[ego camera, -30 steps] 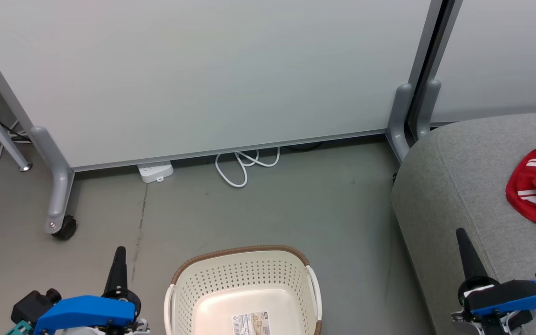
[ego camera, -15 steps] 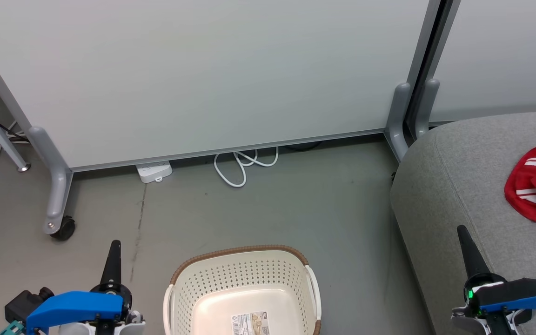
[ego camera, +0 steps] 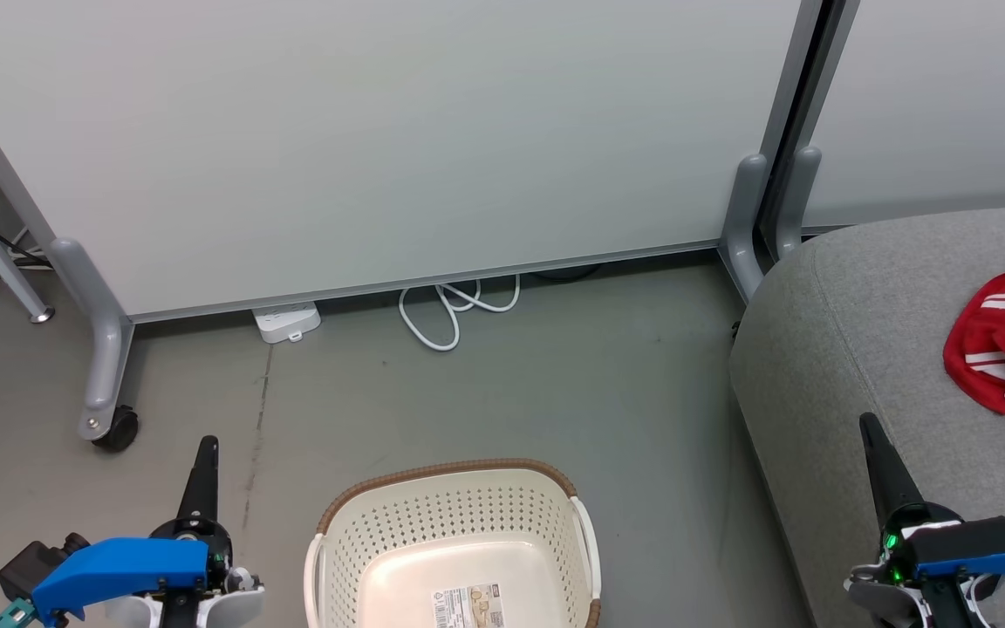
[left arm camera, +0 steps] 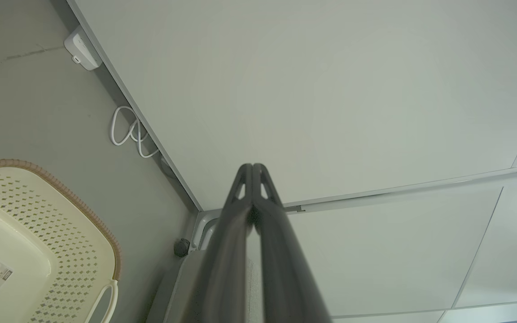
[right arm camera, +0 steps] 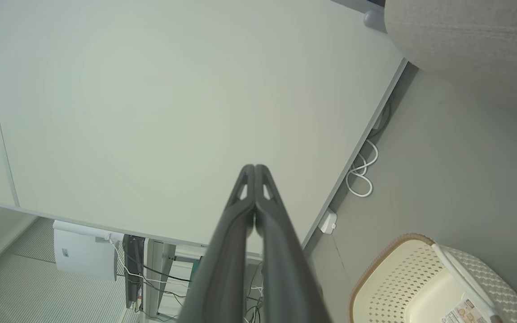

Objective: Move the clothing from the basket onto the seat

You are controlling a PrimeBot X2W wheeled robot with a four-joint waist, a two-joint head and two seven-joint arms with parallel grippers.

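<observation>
Spanning the 3 o'clock edge of the head view, the seat (ego camera: 851, 366) is the receiving surface. The basket (ego camera: 450, 515) at 6 o'clock shows no contents. The clothing (ego camera: 1004, 336) lies on the seat, so the transfer appears complete. Left gripper (ego camera: 206, 447) and right gripper (ego camera: 867, 427), fingers pressed together and empty, have drifted outward from the basket since one second ago

An office-like room here: pale partition panels (ego camera: 380, 148) riding on a castor (ego camera: 114, 429), power strip (ego camera: 286, 321) and looped cable (ego camera: 444, 349) on grey floor (ego camera: 511, 401), sofa (ego camera: 860, 349) alongside.
</observation>
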